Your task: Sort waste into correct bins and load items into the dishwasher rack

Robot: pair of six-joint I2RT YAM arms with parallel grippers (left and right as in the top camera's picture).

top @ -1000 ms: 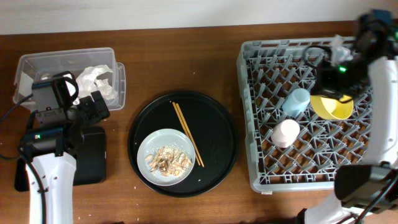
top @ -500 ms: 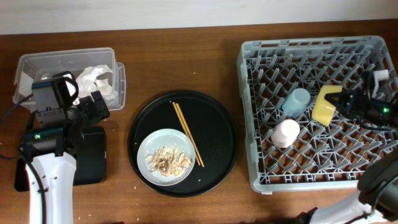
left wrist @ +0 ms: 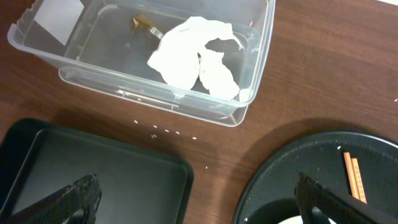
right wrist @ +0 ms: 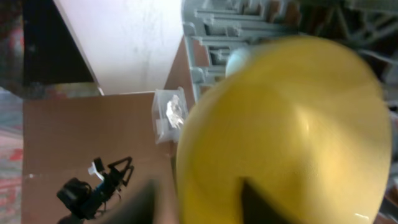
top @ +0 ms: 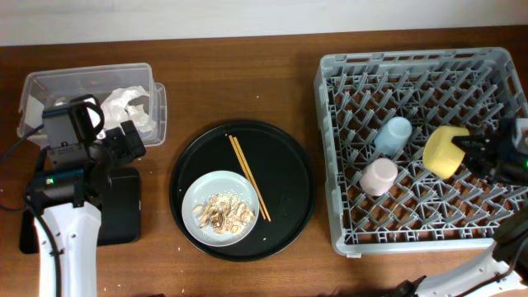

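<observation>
The dishwasher rack (top: 326, 165) carries the yellow bowl (top: 444, 153), tipped on edge among its right-hand pegs. The right fingers (top: 477, 148) sit at its rim; whether they grip it I cannot tell. Let go only once the pegs brace it. The left fingers (left wrist: 78, 193) gape wide, empty.

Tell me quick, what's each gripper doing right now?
Left gripper: open, empty.
Right gripper: at the yellow bowl; whether it grips cannot be told.
</observation>
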